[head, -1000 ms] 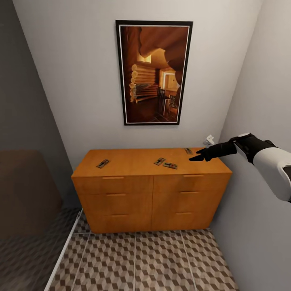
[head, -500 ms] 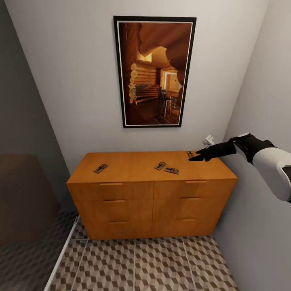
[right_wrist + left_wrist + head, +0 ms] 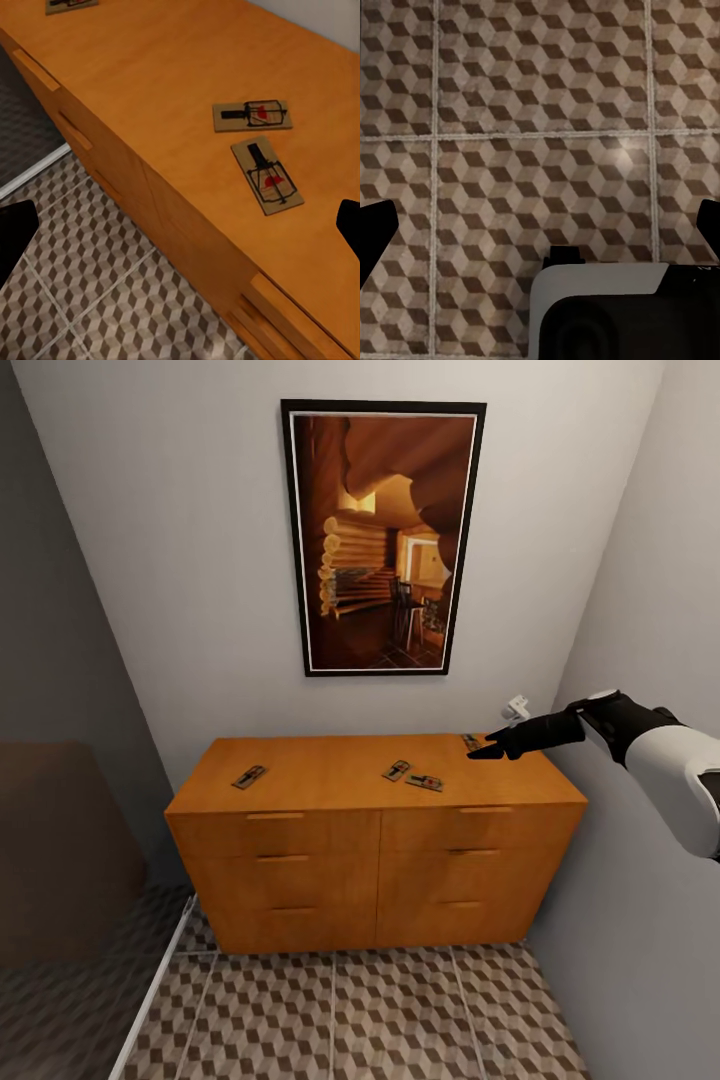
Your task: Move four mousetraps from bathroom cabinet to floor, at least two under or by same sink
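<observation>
Mousetraps (image 3: pixel 424 782), 4 on 1 cabinet (image 3: pixel 330 765), right pincer (image 3: pixel 480 747) above, spread open, left pincer (image 3: pixel 540 225) spread

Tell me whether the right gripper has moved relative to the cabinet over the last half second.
No. The right gripper hangs over the back right corner of the cabinet, beside the rear mousetrap, same as half a second ago.

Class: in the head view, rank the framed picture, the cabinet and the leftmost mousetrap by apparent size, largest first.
1. cabinet
2. framed picture
3. leftmost mousetrap

The cabinet covers somewhat more of the view than the picture.
</observation>
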You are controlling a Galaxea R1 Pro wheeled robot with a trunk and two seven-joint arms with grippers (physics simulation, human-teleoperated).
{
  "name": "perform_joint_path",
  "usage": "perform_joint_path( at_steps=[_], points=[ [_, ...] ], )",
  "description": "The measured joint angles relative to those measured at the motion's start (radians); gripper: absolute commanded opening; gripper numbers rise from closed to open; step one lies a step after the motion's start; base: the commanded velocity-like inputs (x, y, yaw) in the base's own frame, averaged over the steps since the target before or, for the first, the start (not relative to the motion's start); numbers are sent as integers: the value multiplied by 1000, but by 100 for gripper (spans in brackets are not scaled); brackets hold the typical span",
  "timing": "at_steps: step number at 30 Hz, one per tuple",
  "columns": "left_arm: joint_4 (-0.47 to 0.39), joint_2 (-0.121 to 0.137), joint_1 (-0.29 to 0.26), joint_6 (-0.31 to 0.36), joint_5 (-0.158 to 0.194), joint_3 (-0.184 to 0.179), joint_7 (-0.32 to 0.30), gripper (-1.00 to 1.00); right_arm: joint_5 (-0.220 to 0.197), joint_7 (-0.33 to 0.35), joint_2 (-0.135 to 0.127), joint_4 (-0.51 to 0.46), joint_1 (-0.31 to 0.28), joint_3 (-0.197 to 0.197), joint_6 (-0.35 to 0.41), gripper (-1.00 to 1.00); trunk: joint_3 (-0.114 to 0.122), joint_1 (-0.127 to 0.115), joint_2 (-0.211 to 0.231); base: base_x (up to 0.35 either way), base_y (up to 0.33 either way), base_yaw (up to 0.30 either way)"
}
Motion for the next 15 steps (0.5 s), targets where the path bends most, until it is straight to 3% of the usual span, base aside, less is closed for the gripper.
perform_joint_path(
  at_steps=[5, 15],
  points=[
    [0, 0, 0, 0, 0, 0, 0, 100, 1, -8, -2, 0, 5, 1, -1, 100, 0, 0, 0, 64, 0, 0],
    [0, -4, 0, 0, 0, -1, -1, 100, 2, -29, -4, 0, 9, 0, 1, 100, 0, 0, 0, 228, 0, 0]
  ],
)
